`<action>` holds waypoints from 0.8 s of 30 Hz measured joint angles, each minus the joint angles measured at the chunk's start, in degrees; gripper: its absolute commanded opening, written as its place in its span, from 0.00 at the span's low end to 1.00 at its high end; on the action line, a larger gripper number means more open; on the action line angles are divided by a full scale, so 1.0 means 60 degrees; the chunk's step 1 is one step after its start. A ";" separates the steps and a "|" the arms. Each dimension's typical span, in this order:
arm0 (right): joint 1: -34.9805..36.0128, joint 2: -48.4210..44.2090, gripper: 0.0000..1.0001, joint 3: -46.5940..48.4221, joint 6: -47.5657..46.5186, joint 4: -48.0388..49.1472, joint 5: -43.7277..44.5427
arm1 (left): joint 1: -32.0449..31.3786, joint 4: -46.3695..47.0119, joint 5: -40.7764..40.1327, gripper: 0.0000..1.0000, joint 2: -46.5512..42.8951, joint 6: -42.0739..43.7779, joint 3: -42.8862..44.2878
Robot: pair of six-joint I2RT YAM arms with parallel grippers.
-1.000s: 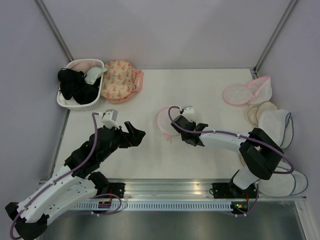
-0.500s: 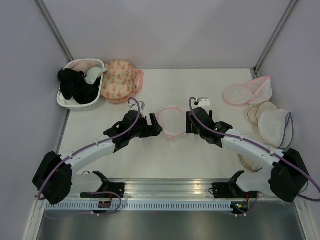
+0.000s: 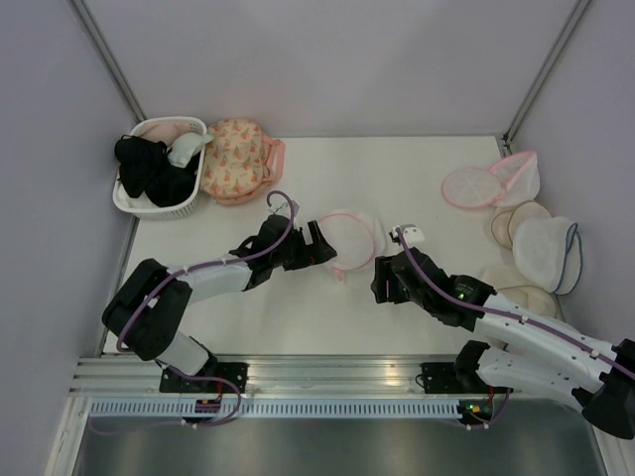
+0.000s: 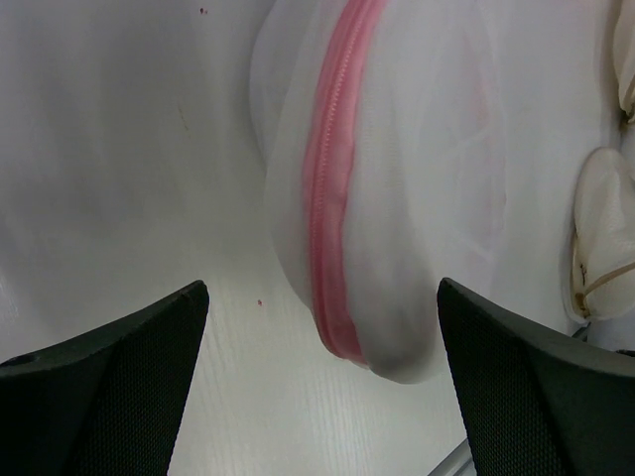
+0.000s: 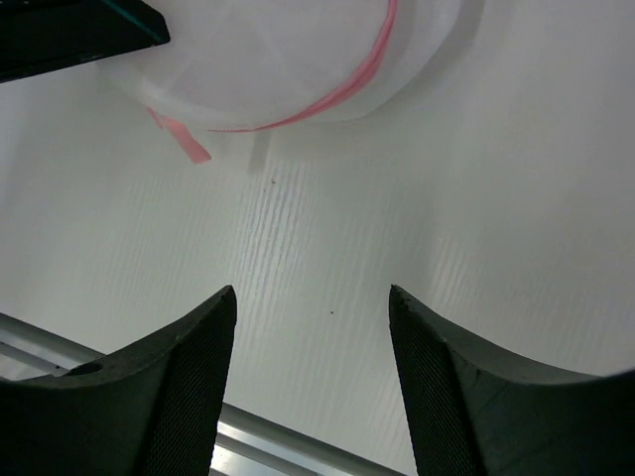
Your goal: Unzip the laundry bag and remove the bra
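The right gripper [image 3: 382, 288] has let go and drawn back, jaws apart and empty, while the left gripper [image 3: 324, 246], spread wide, has reached the laundry bag [image 3: 351, 233] lying on the tabletop [image 3: 298, 297], its pink zipper [image 4: 327, 198] apparently still closed.

The white surface [image 3: 397, 174] carries the laundry bag [image 3: 349, 236] near its middle. A basket [image 3: 164, 211] and peach floral bag [image 3: 236, 159] sit back left, pale mesh bags [image 3: 541, 243] at right.

Gap between laundry bag [image 3: 349, 235] and right gripper [image 5: 311, 294] (left gripper [image 4: 322, 286] crowds bag)
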 measured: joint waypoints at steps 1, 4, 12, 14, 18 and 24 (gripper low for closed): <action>0.0102 0.0000 0.67 -0.0007 0.0076 -0.0011 -0.0007 | 0.0000 -0.0036 0.0022 1.00 0.0120 -0.0025 0.0022; 0.0441 0.0007 0.65 -0.0007 0.0244 0.0004 0.0000 | 0.0000 -0.0025 0.0080 0.86 0.0364 -0.0069 0.0131; 0.1413 0.0408 0.44 -0.0018 0.0681 0.0477 -0.0138 | 0.0011 0.0874 0.0670 0.02 0.0718 -0.0426 0.0197; 0.1581 0.0448 0.42 -0.0047 0.0841 0.0619 -0.0131 | 0.0007 0.1064 0.0750 0.02 0.0718 -0.0525 0.0197; 0.1800 0.0379 0.38 -0.0175 0.1180 0.0922 -0.0095 | -0.0047 0.1355 0.0663 0.02 0.0514 -0.1045 0.0004; 0.2087 0.0313 0.39 -0.0393 0.1840 0.1949 -0.0113 | -0.0823 0.0962 -0.0831 0.02 -0.1392 -0.2885 -0.1319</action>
